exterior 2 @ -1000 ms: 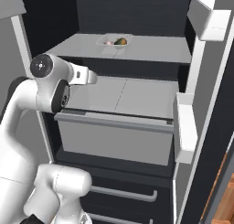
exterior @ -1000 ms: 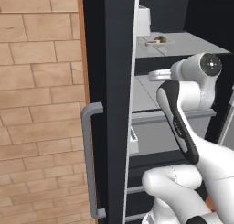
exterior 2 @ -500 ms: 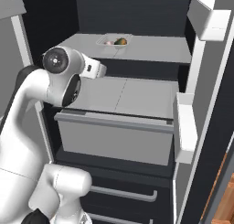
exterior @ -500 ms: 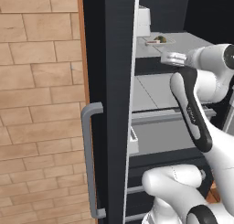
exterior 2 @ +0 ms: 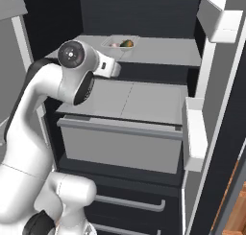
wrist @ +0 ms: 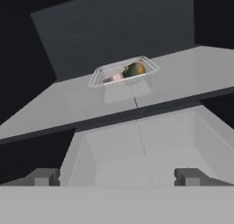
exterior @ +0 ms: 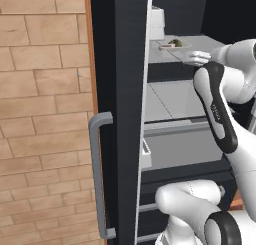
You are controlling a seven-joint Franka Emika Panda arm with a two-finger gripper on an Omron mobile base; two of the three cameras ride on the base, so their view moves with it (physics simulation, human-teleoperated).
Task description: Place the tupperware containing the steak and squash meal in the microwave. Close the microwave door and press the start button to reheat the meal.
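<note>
The tupperware [wrist: 123, 74] is a clear shallow tub standing on the upper grey shelf [wrist: 183, 77] of an open fridge, near the back wall. Through it shows the steak and squash meal [wrist: 130, 71], pink with a green-orange piece. The tupperware [exterior 2: 121, 43] lies just beyond my hand in the right base view, and at the shelf's far end [exterior: 172, 43] in the left base view. My gripper [wrist: 117, 177] is open, level with the shelf's front edge and short of the tub, with nothing between its fingers. The microwave and its door are out of view.
The tall black fridge door [exterior: 120, 114] with a grey loop handle [exterior: 100, 179] stands open on the left, beside a brick wall [exterior: 45, 89]. A grey drawer [exterior 2: 120, 143] sits under the shelf. White door bins [exterior 2: 194, 133] jut out on the right.
The arm has risen and swung forward, bringing the hand up from the drawer's height to the upper shelf's edge, nearer the tub. The jaws stay open.
</note>
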